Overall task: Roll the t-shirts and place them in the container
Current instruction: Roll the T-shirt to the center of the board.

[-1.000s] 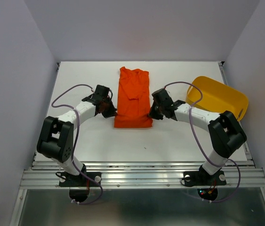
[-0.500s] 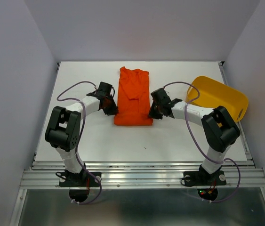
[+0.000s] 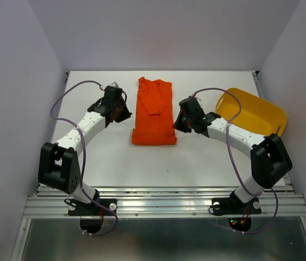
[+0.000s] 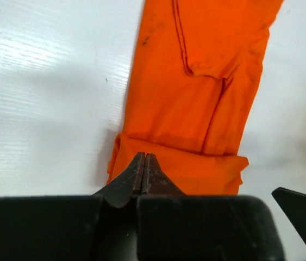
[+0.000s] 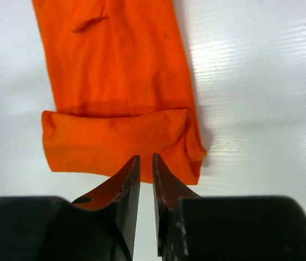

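The orange-red t-shirt (image 3: 153, 111) lies flat on the white table (image 3: 98, 157), folded into a long narrow strip. Its near end is turned over into a short rolled band (image 5: 114, 144), which also shows in the left wrist view (image 4: 196, 168). My left gripper (image 3: 122, 112) hovers just left of the strip. Its jaws are shut with nothing between them (image 4: 144, 155), the tips above the band's left part. My right gripper (image 3: 181, 122) hovers just right of the strip. Its jaws stand a narrow gap apart and hold nothing (image 5: 146, 156), the tips over the band's near edge.
A yellow plastic tub (image 3: 252, 114) lies tilted at the right side of the table, close behind my right forearm. White walls close in the table at the back and on both sides. A metal rail (image 3: 163, 204) runs along the near edge.
Both grippers have drawn away from the shirt's near corners, lifting and moving toward the far side. The right jaws have parted slightly. The shirt has not moved.
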